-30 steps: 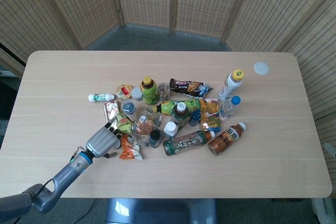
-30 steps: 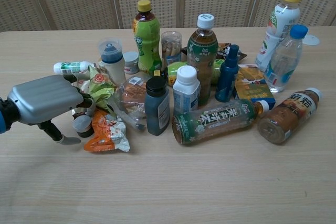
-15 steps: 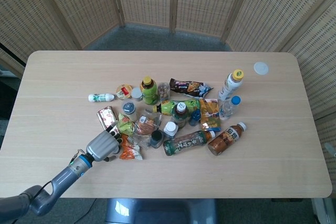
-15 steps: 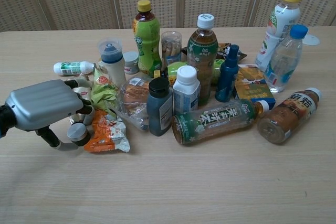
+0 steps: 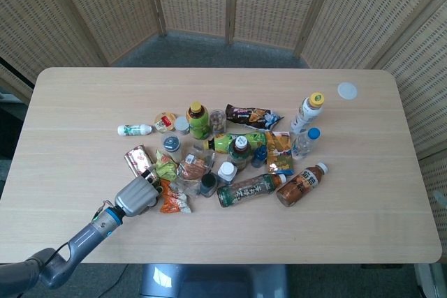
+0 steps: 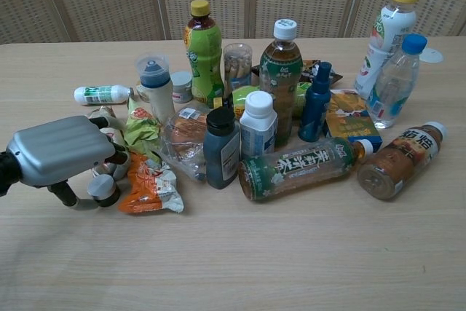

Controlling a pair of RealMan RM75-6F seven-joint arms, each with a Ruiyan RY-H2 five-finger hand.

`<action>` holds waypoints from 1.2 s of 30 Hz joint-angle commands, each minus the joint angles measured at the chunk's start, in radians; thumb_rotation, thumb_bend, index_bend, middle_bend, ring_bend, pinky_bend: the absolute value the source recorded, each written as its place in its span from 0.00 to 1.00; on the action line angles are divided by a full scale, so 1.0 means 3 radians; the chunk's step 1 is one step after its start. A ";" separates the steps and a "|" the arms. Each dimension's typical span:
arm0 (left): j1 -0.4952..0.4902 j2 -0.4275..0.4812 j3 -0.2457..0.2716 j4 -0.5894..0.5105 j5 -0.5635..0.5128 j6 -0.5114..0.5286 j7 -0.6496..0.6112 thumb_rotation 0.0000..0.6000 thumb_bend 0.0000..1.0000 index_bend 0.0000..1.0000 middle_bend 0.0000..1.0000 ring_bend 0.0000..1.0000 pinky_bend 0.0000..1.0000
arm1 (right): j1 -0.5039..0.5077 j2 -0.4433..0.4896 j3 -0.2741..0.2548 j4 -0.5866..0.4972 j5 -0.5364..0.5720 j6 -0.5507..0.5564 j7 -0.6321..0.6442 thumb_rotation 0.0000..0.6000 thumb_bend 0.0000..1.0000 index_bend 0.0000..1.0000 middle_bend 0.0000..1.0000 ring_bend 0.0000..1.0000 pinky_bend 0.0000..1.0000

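Nearest the front edge of the pale wooden table (image 5: pixel 70 172), the left hand (image 6: pixel 54 151) is lying knuckles-up with its fingers curling around a small silver-capped jar (image 6: pixel 103 188), touching the orange crinkled snack packet (image 6: pixel 149 187) at the near left fringe of the pile. Behind them, a dark blue-grey plastic bottle (image 6: pixel 218 147) is standing upright beside a white-capped white bottle (image 6: pixel 258 123). Farther back, a yellow-capped green drink bottle (image 6: pixel 203 52) is rising toward the far edge.
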 commanded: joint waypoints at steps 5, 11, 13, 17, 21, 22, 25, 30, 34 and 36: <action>0.0009 0.0018 -0.0035 0.0008 0.0007 0.0061 -0.0082 1.00 0.25 0.60 0.55 0.53 0.17 | -0.0010 0.0001 -0.0001 0.0002 0.0002 0.0006 0.0011 0.85 0.03 0.00 0.00 0.00 0.00; 0.0004 0.0172 -0.0096 -0.0136 -0.0010 0.0128 -0.0153 1.00 0.24 0.61 0.55 0.54 0.19 | -0.0003 -0.0008 0.0000 0.0008 0.0003 -0.0010 0.0014 0.85 0.03 0.00 0.00 0.00 0.00; 0.0002 0.0236 -0.0119 -0.0213 -0.0033 0.0135 -0.0189 1.00 0.24 0.61 0.55 0.54 0.19 | 0.0006 -0.0013 0.0001 0.0010 -0.0001 -0.0020 0.0009 0.85 0.03 0.00 0.00 0.00 0.00; -0.0010 0.0384 -0.0177 -0.0394 -0.0052 0.0178 -0.0239 1.00 0.24 0.61 0.55 0.54 0.19 | 0.0025 -0.0028 0.0005 0.0012 -0.0008 -0.0040 0.0005 0.85 0.03 0.00 0.00 0.00 0.00; -0.0022 0.0532 -0.0247 -0.0604 -0.0075 0.0229 -0.0302 1.00 0.24 0.61 0.55 0.54 0.19 | 0.0043 -0.0045 0.0005 0.0012 -0.0017 -0.0059 -0.0001 0.85 0.03 0.00 0.00 0.00 0.00; -0.0026 0.0572 -0.0269 -0.0655 -0.0083 0.0244 -0.0315 1.00 0.25 0.61 0.55 0.54 0.19 | 0.0048 -0.0051 0.0006 0.0012 -0.0019 -0.0064 0.0000 0.85 0.03 0.00 0.00 0.00 0.00; -0.0038 0.0701 -0.0356 -0.0799 -0.0119 0.0299 -0.0327 1.00 0.25 0.61 0.55 0.54 0.20 | 0.0066 -0.0078 0.0003 0.0016 -0.0032 -0.0081 0.0003 0.85 0.03 0.00 0.00 0.00 0.00; -0.0050 0.0960 -0.0539 -0.1079 -0.0227 0.0402 -0.0367 1.00 0.24 0.61 0.55 0.54 0.20 | 0.0094 -0.0127 -0.0008 0.0046 -0.0053 -0.0120 0.0018 0.86 0.03 0.00 0.00 0.00 0.00; -0.0067 0.1182 -0.0699 -0.1297 -0.0339 0.0458 -0.0420 1.00 0.24 0.61 0.55 0.54 0.20 | 0.0105 -0.0152 -0.0012 0.0059 -0.0072 -0.0128 0.0034 0.86 0.03 0.00 0.00 0.00 0.00; -0.0075 0.1299 -0.0797 -0.1410 -0.0405 0.0494 -0.0467 1.00 0.24 0.61 0.55 0.54 0.20 | 0.0107 -0.0160 -0.0017 0.0061 -0.0080 -0.0131 0.0034 0.86 0.03 0.00 0.00 0.00 0.00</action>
